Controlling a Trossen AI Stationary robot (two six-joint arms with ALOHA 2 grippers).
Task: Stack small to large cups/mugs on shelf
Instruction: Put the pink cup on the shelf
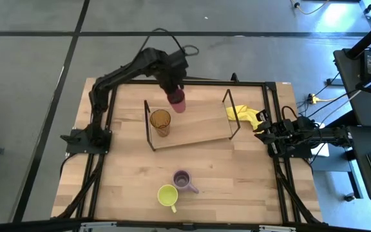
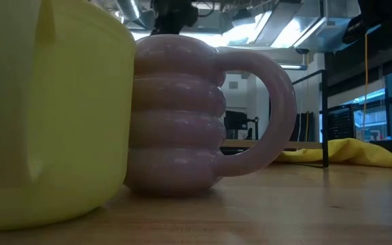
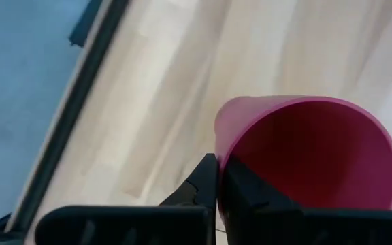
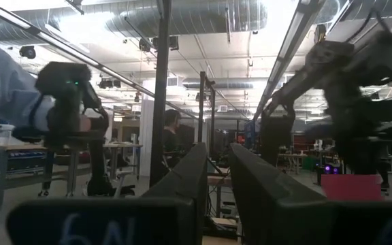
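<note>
Here, the left gripper (image 1: 174,95) hangs above the far edge of the shelf (image 1: 198,125), its fingers (image 3: 206,180) pinched onto the rim of the red cup (image 1: 178,101). In the left wrist view one finger sits outside the cup (image 3: 312,153) wall and the other inside it, with the pink-red opening turned toward the camera and the pale wood below. The cup is held clear of the board, just beyond the amber tumbler (image 1: 160,121).

That tumbler stands upright on the shelf, near the black wire frame (image 1: 148,124) at the end closer to the left arm. The rest of the board between the two wire frames is bare.

The pale purple mug (image 1: 183,180) and the yellow-green mug (image 1: 167,195) stand on the table (image 1: 237,174), well apart from the shelf on its near side. The two are just beside each other. In the low view the ribbed purple mug (image 2: 182,116) stands behind the yellow-green one (image 2: 46,109).

The right gripper (image 1: 266,134) waits beyond the shelf's other end, beside the yellow cloth (image 1: 245,115). In its wrist view its fingers (image 4: 189,177) stand only a narrow gap apart, holding nothing.
</note>
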